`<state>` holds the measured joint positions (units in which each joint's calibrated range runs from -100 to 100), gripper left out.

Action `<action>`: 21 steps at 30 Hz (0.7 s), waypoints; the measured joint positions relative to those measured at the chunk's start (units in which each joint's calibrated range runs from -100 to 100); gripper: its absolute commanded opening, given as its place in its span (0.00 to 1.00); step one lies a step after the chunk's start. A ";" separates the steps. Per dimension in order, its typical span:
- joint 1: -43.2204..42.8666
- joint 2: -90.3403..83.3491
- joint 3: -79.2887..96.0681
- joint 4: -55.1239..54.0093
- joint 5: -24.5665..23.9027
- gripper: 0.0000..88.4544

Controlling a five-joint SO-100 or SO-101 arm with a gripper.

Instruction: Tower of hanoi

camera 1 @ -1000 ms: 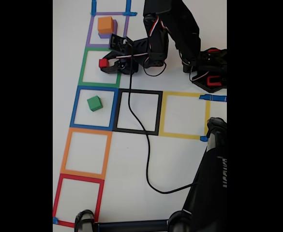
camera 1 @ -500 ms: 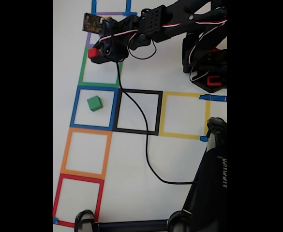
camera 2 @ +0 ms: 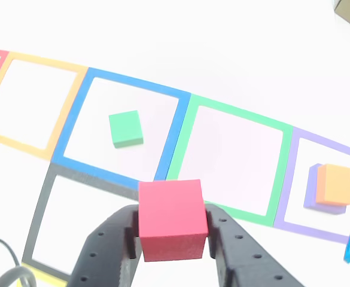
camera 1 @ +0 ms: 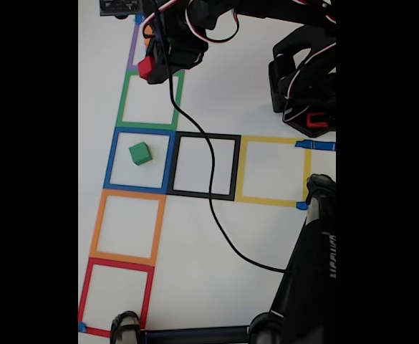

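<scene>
The gripper [camera 2: 172, 230] is clamped on the red cube [camera 2: 172, 219] — both black fingers [camera 2: 112, 245] press its sides, and it hangs lifted above the white table [camera 1: 259, 93]. Past the cube in the other view lies the green square [camera 2: 234, 161], empty. Off to its right, the purple square [camera 2: 294, 182] holds an orange cube [camera 2: 336, 184] stacked on a purple block [camera 2: 311, 190]. To the left, the blue square [camera 2: 73, 116] holds a small green cube [camera 2: 125, 128] — it sits well apart from the gripper in the fixed view too [camera 1: 140, 153].
</scene>
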<state>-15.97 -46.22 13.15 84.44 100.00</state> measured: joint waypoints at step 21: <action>-9.25 2.03 29.57 -32.41 -0.36 0.06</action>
<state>-25.22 -44.20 42.72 52.04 99.64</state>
